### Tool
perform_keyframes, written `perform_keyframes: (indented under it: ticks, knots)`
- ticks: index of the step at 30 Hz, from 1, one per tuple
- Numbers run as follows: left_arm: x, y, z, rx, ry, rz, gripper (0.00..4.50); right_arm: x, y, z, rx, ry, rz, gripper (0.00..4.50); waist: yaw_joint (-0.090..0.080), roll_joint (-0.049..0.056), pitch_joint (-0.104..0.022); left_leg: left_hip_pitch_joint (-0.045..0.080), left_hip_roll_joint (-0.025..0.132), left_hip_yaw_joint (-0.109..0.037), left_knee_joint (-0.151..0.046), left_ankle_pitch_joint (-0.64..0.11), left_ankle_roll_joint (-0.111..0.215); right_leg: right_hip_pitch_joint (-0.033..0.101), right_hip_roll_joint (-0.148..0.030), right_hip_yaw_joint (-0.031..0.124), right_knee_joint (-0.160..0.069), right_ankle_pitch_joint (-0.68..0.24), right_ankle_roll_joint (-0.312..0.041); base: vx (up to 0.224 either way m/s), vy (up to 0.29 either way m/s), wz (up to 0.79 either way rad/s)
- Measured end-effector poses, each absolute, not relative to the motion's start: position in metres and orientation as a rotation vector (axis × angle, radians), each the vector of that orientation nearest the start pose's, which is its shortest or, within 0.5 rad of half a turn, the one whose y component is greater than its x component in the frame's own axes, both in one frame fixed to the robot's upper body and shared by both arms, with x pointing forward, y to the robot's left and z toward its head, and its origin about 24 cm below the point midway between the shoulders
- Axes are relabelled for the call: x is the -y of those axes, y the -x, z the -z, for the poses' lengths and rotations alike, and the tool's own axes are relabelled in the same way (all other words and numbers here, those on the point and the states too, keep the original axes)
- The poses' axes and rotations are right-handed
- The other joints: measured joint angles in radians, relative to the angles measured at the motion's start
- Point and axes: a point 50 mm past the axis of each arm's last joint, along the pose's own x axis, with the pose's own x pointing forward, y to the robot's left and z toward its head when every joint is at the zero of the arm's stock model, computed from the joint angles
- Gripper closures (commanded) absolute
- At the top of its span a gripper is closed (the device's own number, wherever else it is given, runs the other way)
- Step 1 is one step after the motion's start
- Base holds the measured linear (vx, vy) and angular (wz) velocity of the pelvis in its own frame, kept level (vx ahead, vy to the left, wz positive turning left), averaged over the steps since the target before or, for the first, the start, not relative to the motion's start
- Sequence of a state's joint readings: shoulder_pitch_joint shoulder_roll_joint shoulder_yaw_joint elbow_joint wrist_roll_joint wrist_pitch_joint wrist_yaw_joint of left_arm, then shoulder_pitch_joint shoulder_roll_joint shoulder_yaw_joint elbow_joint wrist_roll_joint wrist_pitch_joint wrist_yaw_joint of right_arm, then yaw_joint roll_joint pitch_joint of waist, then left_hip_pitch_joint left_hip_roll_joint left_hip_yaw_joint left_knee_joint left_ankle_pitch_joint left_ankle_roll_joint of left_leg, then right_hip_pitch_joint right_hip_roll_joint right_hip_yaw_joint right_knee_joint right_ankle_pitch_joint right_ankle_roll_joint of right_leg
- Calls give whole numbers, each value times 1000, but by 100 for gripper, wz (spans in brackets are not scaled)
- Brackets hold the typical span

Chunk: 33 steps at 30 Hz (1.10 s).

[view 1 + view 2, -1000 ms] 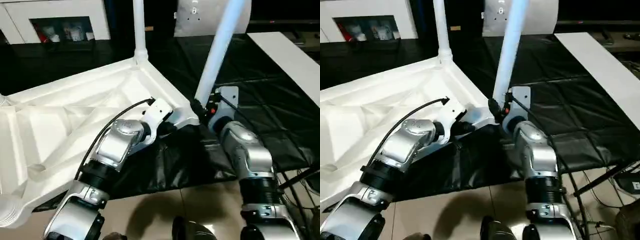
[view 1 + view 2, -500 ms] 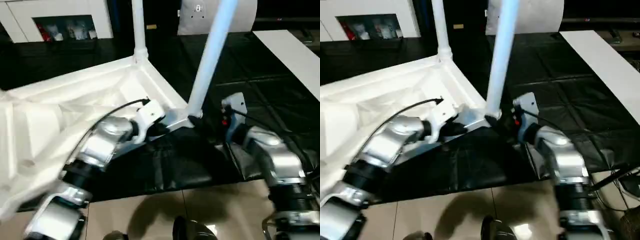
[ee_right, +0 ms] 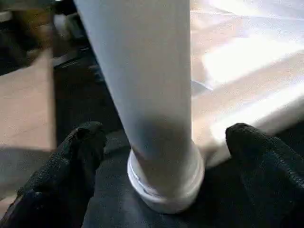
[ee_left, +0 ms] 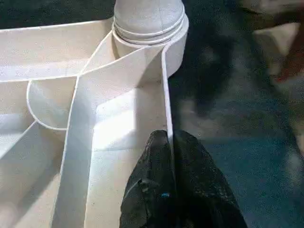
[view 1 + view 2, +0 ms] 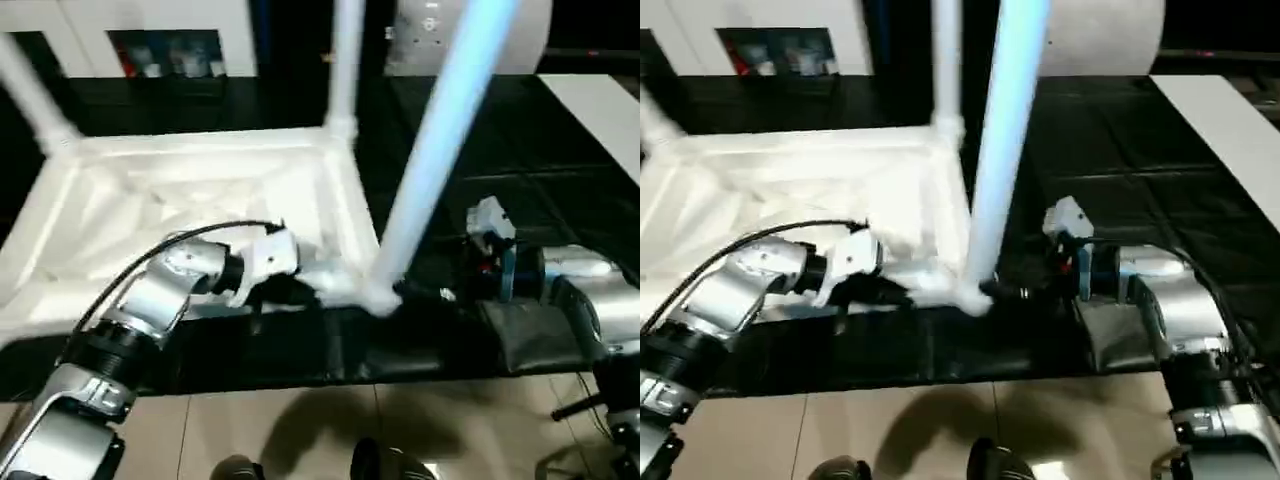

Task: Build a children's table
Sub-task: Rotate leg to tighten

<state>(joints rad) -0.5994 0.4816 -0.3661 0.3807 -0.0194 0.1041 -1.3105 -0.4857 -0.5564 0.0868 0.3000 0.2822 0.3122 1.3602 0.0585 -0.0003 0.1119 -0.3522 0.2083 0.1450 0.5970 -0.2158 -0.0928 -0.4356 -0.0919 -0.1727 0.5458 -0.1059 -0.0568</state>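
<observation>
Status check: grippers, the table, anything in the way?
Left gripper shut on tabletop rim. Right gripper open, straddling near corner leg without touching. Legs stand in sockets. Nothing in the way.

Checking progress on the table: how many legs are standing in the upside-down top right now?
3. One leg rises from the near corner by the right claw; one from the far corner behind it; one from the far left corner. The fourth corner is out of the picture, so another may be hidden.

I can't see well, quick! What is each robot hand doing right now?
Left gripper: fingers shut on the rim wall of the upside-down white plastic table top.
Right gripper: fingers open, holding nothing, either side of the white tube leg.
</observation>
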Motion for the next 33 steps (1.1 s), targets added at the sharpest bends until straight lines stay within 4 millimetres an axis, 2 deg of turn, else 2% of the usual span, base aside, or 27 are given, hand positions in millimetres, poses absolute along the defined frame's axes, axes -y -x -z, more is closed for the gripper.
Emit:
perform_keyframes:
  ticks: [1,5,10,23,30,33]
  knots:
    - [-133,-307,-84,-383,-566,1513,450,188,-299,-103,-318,142,-1352,53,4,0,0,0,0,0,0,0,0,0,0,0,0,0,0,0,0,0]
    - [-134,-304,-84,-393,-570,1568,450,183,-297,-100,-356,134,-1429,72,10,0,0,0,0,0,2,0,0,0,0,1,2,0,0,0,0,0]
    - [-133,-302,-83,-392,-579,1606,450,178,-294,-96,-383,125,-1493,123,14,-1,-1,0,0,0,2,1,-1,0,0,2,2,0,0,0,0,0]
    - [-134,-302,-84,-391,-576,1612,450,176,-292,-96,-392,85,-1531,232,14,-1,-1,1,0,0,2,1,-2,0,0,2,2,0,0,0,0,0]
    - [-134,-304,-84,-400,-535,1566,450,172,-287,-93,-364,38,-1455,243,20,-1,-1,1,0,0,2,2,-3,0,0,1,2,0,0,0,0,0]
    - [-137,-311,-84,-416,-510,1440,450,164,-293,-89,-322,18,-1303,243,6,-1,-1,2,-1,0,2,4,-6,1,0,1,1,0,0,0,0,0]
